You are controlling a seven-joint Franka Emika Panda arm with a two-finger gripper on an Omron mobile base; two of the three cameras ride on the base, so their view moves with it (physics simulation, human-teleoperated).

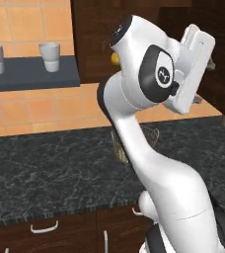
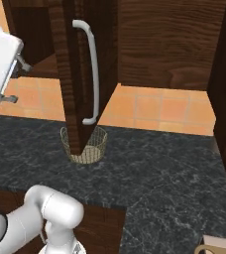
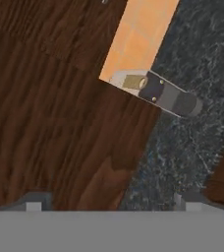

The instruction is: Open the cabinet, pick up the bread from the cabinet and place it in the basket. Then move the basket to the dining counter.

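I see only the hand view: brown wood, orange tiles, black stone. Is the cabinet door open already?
Observer: Yes. In the right base view, the dark brown wood-grain cabinet door with the long silver bar handle stands swung out.
Operator: Where is the basket?
Observer: The round tan wire-mesh basket stands on the black speckled granite worktop, partly behind the door's lower edge.
Operator: And the bread?
Observer: In the left base view, a small golden-yellow bread lump peeks out behind the white arm, against the dark cabinet.

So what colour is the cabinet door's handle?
Silver-white; the handle shows best in the right base view.
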